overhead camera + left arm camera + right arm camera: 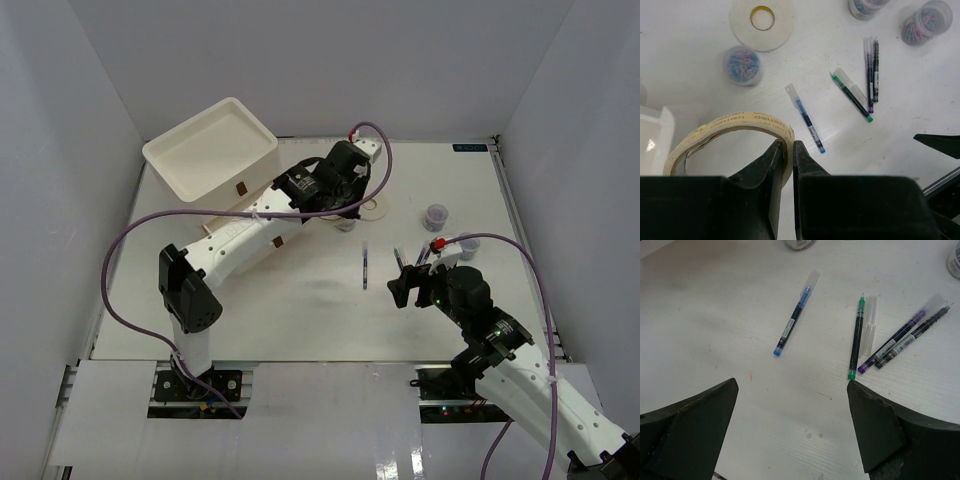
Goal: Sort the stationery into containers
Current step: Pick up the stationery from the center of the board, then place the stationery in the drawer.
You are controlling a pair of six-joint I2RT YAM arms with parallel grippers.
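My left gripper (792, 149) is shut on the rim of a beige tape ring (740, 119), held above the table beside the white drawer unit (215, 150). Beyond it in the left wrist view lie a white tape ring (761, 22) and a clear jar (742, 65). Two more jars (926, 22) stand at the far right. A blue pen (792, 325), a green pen (856, 340), a purple pen (895, 342) and a black pen (912, 337) lie on the table. My right gripper (792, 384) hovers open just short of them, holding nothing.
A clear pen cap (869, 325) lies next to the green pen. White walls enclose the table on three sides. The drawer unit's shallow tray top (240, 125) faces up at the back left, with brown handles on its front.
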